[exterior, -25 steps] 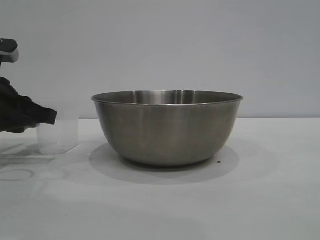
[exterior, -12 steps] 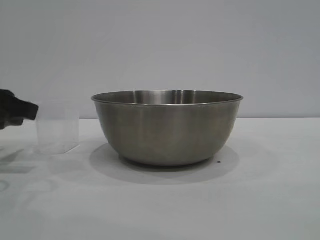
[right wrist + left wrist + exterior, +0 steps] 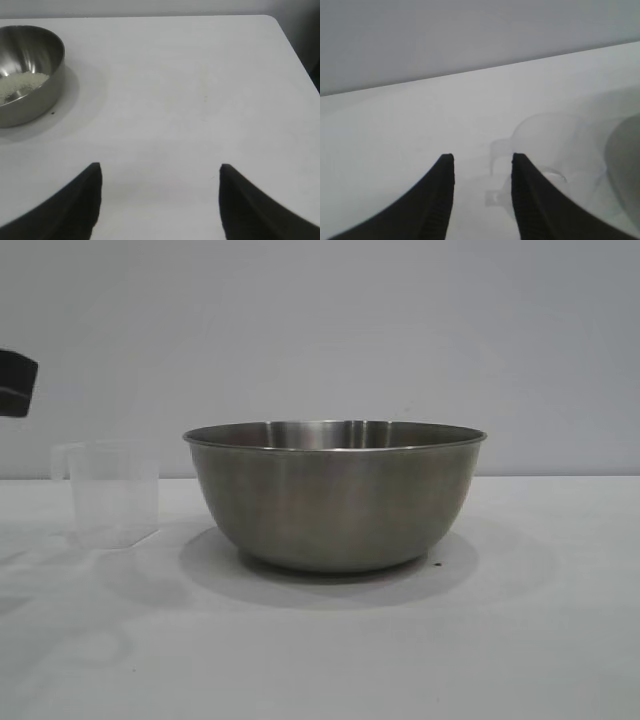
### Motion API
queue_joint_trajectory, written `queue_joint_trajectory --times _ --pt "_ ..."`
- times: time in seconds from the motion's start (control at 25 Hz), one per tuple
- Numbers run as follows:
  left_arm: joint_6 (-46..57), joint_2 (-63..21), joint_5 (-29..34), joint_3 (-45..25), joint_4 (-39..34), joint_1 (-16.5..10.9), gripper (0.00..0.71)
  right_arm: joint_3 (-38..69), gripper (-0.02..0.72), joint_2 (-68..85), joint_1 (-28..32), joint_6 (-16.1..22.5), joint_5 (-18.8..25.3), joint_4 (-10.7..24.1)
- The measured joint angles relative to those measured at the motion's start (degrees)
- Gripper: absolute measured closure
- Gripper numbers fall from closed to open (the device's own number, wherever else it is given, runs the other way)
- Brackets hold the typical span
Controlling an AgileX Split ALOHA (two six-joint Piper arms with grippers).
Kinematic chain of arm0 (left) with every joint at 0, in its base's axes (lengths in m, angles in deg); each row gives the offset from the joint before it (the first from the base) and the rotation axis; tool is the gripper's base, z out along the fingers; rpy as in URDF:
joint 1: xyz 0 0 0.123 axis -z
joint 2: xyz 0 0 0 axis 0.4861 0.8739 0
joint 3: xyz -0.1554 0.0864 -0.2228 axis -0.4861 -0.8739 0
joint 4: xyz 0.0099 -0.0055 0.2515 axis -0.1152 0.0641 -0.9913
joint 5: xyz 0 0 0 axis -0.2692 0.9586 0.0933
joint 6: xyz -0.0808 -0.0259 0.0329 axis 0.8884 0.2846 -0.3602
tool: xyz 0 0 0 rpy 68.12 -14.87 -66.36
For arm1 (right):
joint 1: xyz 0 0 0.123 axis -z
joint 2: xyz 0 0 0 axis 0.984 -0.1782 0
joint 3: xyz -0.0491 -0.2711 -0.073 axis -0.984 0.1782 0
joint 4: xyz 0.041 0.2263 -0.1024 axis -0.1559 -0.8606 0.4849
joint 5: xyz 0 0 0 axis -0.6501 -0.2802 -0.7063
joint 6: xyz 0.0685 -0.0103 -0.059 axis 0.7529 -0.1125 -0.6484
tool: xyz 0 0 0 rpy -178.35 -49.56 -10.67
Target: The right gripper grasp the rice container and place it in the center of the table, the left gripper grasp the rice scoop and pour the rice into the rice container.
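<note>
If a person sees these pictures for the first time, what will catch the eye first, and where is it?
The rice container, a big steel bowl, stands in the middle of the table; the right wrist view shows the rice inside. The empty clear rice scoop stands upright beside it, toward the left arm. The left gripper hangs open near the scoop, holding nothing.

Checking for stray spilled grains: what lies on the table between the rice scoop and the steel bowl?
Only bare table, crossed by shadow, separates the rice scoop from the rice container in the exterior view.
</note>
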Motion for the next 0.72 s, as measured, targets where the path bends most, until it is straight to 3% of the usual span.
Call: queue_joint_trajectory --times 0.24,0.72 --pt "2.35 -0.35 2.07 -0.56 0.0 0.0 0.485 0.0 0.279 0.0 0.0 0.0 0.0 0.0" --pt "5.54 -8.22 21.9 -0.65 -1.58 0.0 0.485 0.0 0.279 0.0 0.0 0.0 0.0 0.0"
